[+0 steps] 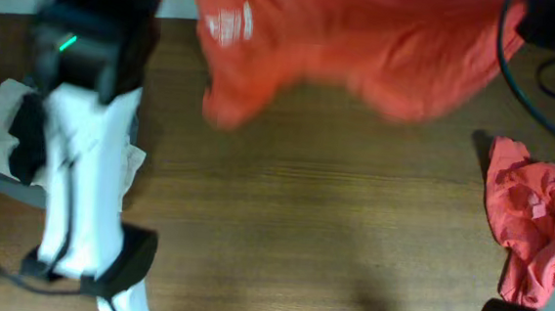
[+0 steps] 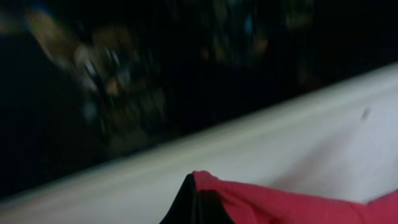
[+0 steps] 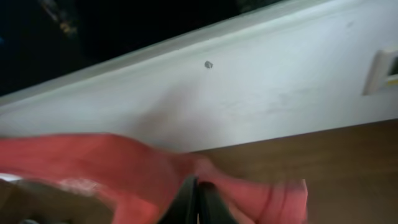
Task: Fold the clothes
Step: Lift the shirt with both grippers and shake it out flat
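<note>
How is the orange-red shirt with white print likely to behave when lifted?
Probably floppy: the orange-red shirt drapes in soft folds. Likely light: the right gripper and left gripper each pinch only a thin edge of red cloth. It may sag and swing between them.

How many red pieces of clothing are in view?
2: a large orange-red cloth shirt across the far side, and a crumpled red cloth garment on the right. More could hide beneath them.
</note>
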Action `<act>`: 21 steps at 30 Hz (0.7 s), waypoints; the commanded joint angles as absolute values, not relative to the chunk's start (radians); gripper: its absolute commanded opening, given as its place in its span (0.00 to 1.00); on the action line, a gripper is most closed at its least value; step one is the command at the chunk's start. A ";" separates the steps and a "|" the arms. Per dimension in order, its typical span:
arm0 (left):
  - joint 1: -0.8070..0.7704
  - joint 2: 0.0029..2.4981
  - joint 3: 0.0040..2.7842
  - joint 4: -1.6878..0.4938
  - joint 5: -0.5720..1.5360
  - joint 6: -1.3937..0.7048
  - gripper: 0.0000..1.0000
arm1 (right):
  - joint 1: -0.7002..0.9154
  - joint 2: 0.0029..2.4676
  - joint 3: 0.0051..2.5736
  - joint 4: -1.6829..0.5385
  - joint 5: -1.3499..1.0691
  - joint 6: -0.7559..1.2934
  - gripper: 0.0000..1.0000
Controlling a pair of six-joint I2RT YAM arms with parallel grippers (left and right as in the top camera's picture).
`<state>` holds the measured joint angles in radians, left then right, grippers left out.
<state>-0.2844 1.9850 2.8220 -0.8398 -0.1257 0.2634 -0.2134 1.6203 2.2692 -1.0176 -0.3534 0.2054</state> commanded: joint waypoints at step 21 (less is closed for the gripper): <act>-0.279 1.871 2.847 -1.614 -0.093 0.281 0.31 | -0.201 1.589 2.280 -1.699 -0.242 0.086 0.07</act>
<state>-0.2844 1.8938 2.8380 -1.6131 -0.1032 0.2737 -0.2077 1.6253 2.2787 -1.6920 -0.2951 0.1017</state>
